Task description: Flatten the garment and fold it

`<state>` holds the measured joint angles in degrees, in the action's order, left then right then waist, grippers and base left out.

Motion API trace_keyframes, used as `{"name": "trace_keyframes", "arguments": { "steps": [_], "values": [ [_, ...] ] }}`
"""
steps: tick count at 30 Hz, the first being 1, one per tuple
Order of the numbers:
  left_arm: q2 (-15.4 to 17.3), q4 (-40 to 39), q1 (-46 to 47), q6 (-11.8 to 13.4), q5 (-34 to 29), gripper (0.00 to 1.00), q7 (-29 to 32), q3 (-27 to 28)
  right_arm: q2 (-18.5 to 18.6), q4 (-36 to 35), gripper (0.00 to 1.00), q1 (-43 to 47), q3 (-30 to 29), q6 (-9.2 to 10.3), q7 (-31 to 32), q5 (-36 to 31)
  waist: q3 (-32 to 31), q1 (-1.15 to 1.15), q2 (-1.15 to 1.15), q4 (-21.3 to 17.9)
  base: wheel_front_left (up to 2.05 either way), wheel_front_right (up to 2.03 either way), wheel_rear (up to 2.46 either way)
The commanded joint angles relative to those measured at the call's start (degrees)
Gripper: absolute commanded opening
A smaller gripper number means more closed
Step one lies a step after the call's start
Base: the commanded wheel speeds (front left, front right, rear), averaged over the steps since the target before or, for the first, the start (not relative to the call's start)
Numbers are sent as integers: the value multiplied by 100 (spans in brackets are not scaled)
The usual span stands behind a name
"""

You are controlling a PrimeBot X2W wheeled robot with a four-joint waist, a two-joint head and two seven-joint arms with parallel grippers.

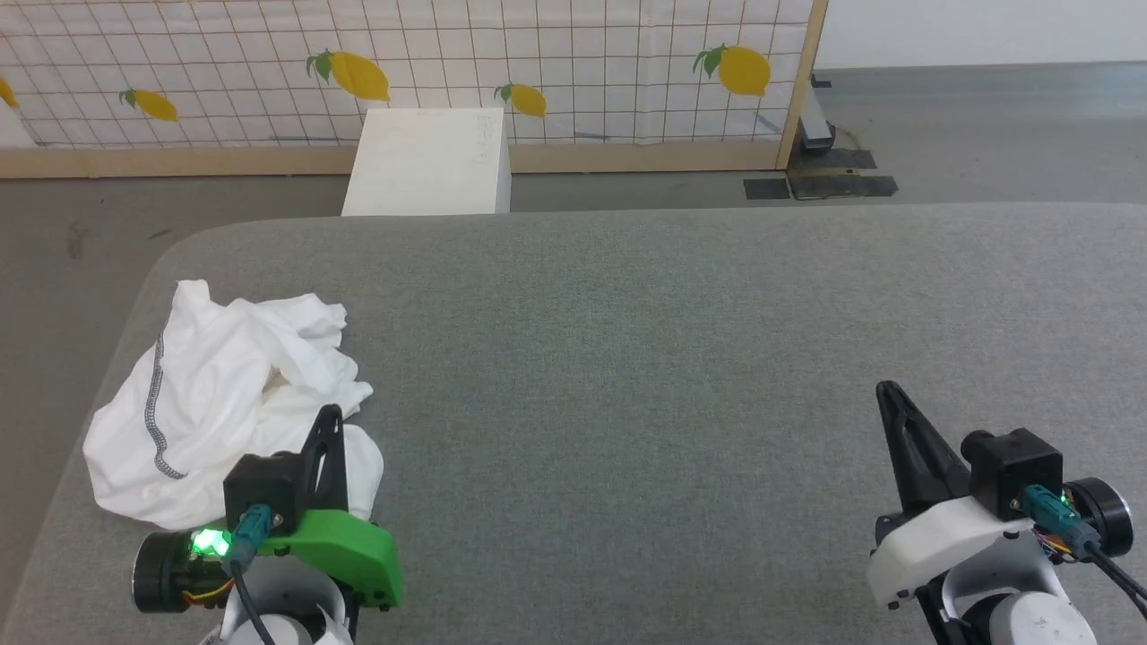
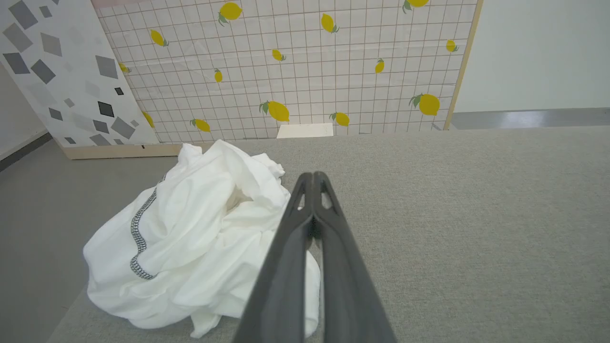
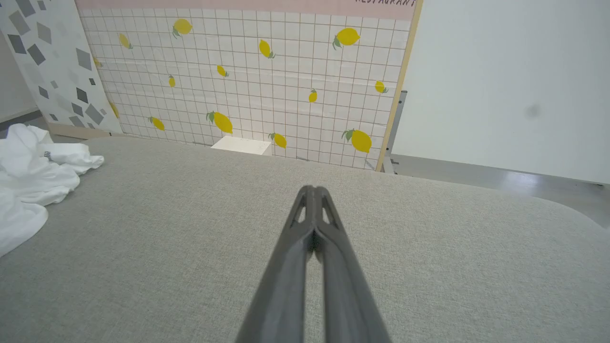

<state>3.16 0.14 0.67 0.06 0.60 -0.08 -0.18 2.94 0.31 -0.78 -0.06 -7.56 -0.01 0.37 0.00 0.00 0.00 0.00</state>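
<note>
The garment (image 1: 215, 394) is white thin fabric with a dark zigzag seam, lying crumpled in a heap near the left edge of the grey padded table (image 1: 681, 358). In the left wrist view the garment (image 2: 190, 238) bunches just left of my fingers. My left gripper (image 1: 330, 414) is shut and empty, its tips above the heap's right edge; whether they touch the fabric I cannot tell. My right gripper (image 1: 887, 390) is shut and empty over bare table at the right, far from the cloth. The right wrist view catches the garment (image 3: 28, 176) at its left edge.
A rigid white box (image 1: 430, 161) stands on the floor behind the table's far edge, against a lemon-print grid panel (image 1: 573, 72). Grey floor surrounds the table. The table's rounded left corner lies close to the heap.
</note>
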Motion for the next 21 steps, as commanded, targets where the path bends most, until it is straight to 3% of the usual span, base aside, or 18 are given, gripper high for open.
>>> {"name": "trace_keyframes", "arguments": {
  "steps": [1,2,3,4,21],
  "values": [
    [-28,-14,-67,-6,-60,0,8,18,-6,-31,0,78,6,8,1,-37,0,0,0,0,0,0,0],
    [1,1,0,0,2,100,0,-3,0,1,100,0,-1,-1,0,1,0,0,0,0,0,0,0],
    [1,1,0,0,6,0,-3,-7,0,2,0,1,-1,0,-2,5,0,0,0,0,0,0,0],
    [1,1,1,0,6,100,-1,-11,0,2,100,0,-3,-1,0,2,0,0,0,0,0,0,0],
    [-3,72,-36,85,180,100,-195,-173,-1,160,100,84,-58,0,-195,202,-3,0,0,0,0,0,0]
  ]
}}
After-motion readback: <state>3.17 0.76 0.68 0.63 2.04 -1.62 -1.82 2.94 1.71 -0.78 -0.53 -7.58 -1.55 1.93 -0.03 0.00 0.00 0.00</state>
